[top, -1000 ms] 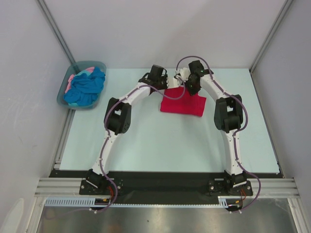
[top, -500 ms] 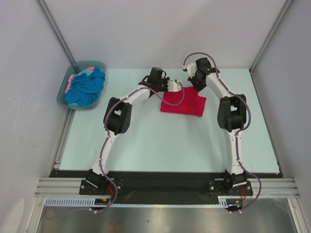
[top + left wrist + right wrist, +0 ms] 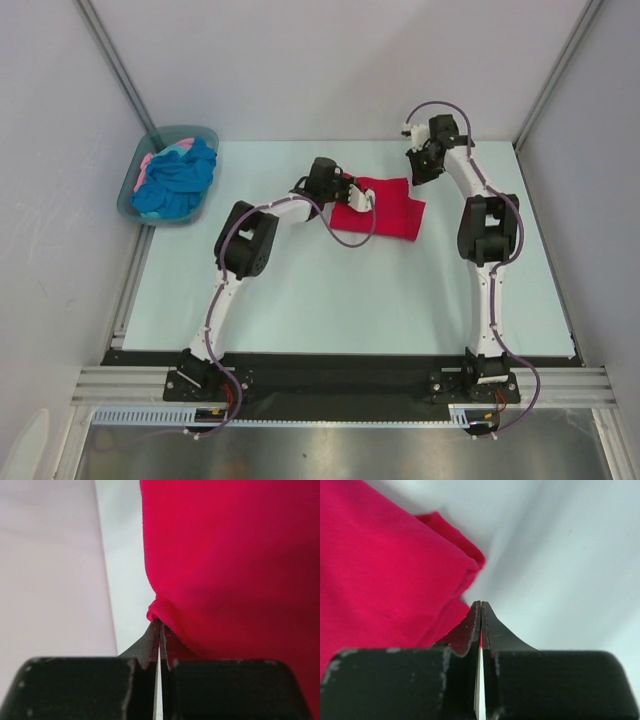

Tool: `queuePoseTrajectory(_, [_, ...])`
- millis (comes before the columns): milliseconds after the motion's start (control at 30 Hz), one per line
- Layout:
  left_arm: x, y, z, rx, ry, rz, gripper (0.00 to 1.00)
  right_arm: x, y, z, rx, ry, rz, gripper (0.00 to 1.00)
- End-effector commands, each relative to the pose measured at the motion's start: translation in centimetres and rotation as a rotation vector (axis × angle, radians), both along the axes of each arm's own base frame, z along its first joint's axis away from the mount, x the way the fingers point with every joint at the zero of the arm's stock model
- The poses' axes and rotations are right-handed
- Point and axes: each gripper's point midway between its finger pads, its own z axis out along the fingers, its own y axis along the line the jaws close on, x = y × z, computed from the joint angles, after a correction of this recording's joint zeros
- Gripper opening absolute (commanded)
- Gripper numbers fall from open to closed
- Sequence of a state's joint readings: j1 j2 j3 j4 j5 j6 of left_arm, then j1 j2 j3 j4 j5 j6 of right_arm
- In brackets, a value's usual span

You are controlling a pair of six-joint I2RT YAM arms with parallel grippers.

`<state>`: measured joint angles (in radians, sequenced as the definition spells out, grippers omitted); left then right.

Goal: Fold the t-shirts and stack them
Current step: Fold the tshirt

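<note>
The left gripper (image 3: 159,622) is clenched on a puckered bit of the red shirt (image 3: 230,570) at its edge. The rest of the cloth spreads flat ahead of the fingertips and to their right. The right gripper (image 3: 480,602) is closed on nothing. The shirt's folded corner lies just past its tips, and the body of the shirt lies to their left. The blue shirt (image 3: 180,180) and the pink shirt (image 3: 150,163) sit in the tub (image 3: 128,190), well apart from both grippers.
</note>
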<state>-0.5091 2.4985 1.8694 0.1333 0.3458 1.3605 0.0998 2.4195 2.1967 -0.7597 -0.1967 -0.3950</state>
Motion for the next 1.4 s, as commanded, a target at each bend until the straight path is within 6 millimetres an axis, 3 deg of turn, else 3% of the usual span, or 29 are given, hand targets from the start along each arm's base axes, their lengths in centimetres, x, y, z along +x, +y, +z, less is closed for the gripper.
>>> queuePoseTrajectory(0, [0.3,-3.0,8.9,-0.109,-0.283,-0.102,0.00,0.3,1.8,3.6,0.241,0.009,-0.013,0.00])
queuePoseTrajectory(200, [1.3,-2.9,12.0,-0.140,-0.349,-0.059,0.00,-0.3,2.5,4.9,0.362,0.043,-0.010,0.00])
queuePoseTrajectory(233, [1.7,-2.7,13.4,-0.155,-0.369,-0.048,0.00,-0.6,2.9,4.9,0.378,0.054,0.002,0.00])
queuePoseTrajectory(367, [2.1,-2.3,17.0,-0.208,-0.387,-0.032,0.00,-1.3,3.4,4.1,0.399,0.088,0.022,0.00])
queuePoseTrajectory(500, [0.8,-3.7,17.3,-0.235,-0.402,-0.128,0.00,-1.9,4.0,2.3,0.426,0.138,0.041,0.00])
queuePoseTrajectory(733, [-1.9,-6.0,12.9,-0.253,-0.236,-0.257,0.00,-1.5,4.9,1.0,0.417,0.145,0.057,0.00])
queuePoseTrajectory(933, [-2.3,-6.6,10.6,-0.310,-0.037,-0.218,0.00,-1.6,5.9,1.0,0.402,0.138,0.075,0.00])
queuePoseTrajectory(1300, [-3.1,-4.2,4.9,-0.138,0.180,-0.155,0.00,-1.1,7.1,1.9,0.381,0.099,0.094,0.00])
queuePoseTrajectory(1367, [-3.1,-4.1,4.6,-0.102,0.166,-0.171,0.00,-1.2,7.3,1.8,0.380,0.101,0.095,0.00])
